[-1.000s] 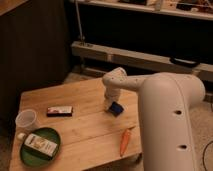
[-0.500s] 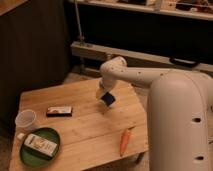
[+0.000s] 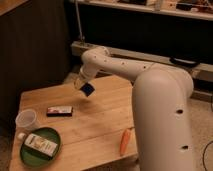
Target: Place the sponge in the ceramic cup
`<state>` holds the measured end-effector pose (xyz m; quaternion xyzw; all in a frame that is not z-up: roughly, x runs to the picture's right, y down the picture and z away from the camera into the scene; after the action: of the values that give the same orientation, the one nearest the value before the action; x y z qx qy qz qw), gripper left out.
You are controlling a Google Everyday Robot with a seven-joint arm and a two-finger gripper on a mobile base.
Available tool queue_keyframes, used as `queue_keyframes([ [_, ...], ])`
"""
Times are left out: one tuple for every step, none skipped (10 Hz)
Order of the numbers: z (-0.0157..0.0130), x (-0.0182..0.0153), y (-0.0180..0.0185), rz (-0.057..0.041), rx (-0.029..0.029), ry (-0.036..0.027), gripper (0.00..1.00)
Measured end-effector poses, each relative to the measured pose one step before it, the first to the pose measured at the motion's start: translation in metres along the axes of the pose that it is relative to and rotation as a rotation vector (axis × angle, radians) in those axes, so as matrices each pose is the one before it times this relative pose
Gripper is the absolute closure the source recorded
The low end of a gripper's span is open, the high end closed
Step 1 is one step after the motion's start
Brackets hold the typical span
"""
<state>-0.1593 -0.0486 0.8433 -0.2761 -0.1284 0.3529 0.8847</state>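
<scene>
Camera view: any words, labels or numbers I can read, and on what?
Dark packet: white label, too blurred to read.
Box on the green plate: print too blurred to read.
Gripper, holding the sponge above the table: no text visible.

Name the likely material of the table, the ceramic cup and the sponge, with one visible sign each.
The table: wood, matt, with plank seams and grain. The ceramic cup: pale and slightly translucent, so possibly plastic rather than ceramic. The sponge: dark blue, dull, probably foam; the gripper holds it above the table.
</scene>
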Motion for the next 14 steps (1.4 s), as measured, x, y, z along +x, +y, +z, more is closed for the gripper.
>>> queue_keyframes([
  [-0.00263,-0.03233,0.02340,-0.05378,-0.05090,-0.05116,1.00],
  [-0.00137,-0.02599,0.02196,-0.04547,-0.05144,-0.04332,1.00],
  [-0.00033,-0.02452,0.02678,-0.04942,-0.05966,-0.04384,1.00],
  [0.00144,-0.01782,0.02390,-0.04404,-0.05443,-0.03728,1.00],
  [0.00177,-0.01770,0.03000,-0.05575,-0.07122,-0.04250,1.00],
  [0.00201,-0.00786,0.01922,-0.03649,-0.04800,-0.02349,1.00],
  [0.00281,-0.00762,0.02311,-0.04196,-0.05823,-0.02635,1.00],
  [0.00503,-0.00574,0.02060,-0.04038,-0.05608,-0.01684,1.00],
  [0.00472,-0.00632,0.01204,-0.02502,-0.03106,-0.01013,1.00],
  [0.00235,-0.00263,0.00601,-0.01288,-0.01612,-0.00540,1.00],
  [-0.00108,0.00068,-0.00058,0.00089,0.00159,-0.00011,1.00],
  [-0.00071,0.00100,-0.00070,0.00182,0.00111,-0.00034,1.00],
  [0.00081,-0.00013,0.00025,-0.00024,-0.00120,0.00023,1.00],
  [0.00137,-0.00106,0.00126,-0.00296,-0.00301,-0.00094,1.00],
])
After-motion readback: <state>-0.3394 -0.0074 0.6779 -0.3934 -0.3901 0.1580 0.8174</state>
